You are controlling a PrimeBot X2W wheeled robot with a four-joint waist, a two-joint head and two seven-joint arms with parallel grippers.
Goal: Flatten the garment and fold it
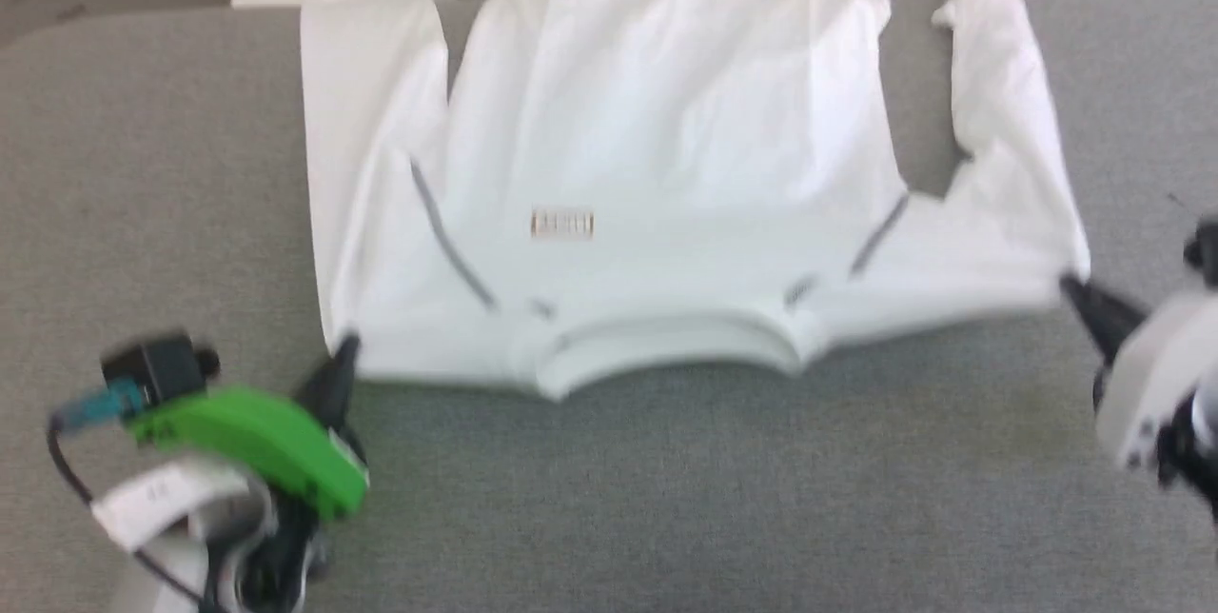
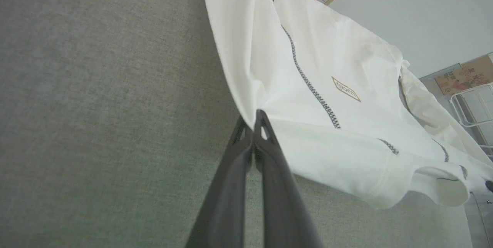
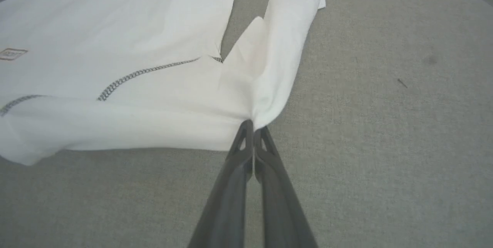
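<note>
Well, pinched at both sleeves

The garment (image 1: pixel 666 118) is held partly off the grey desk (image 1: pixel 666 499), collar at 6 o'clock. At 8 o'clock the left pincer (image 1: pixel 347 346) grips its sleeve; the right pincer (image 1: pixel 1070 285) grips the other at 3 o'clock.

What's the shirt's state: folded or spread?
Spread, not folded: T-shirt's collar end is held up off the grey surface, both sleeves out, right sleeve rumpled.

White long-sleeved T-shirt (image 1: pixel 666 147) held spread over grey surface, collar nearest, right sleeve rumpled
</note>
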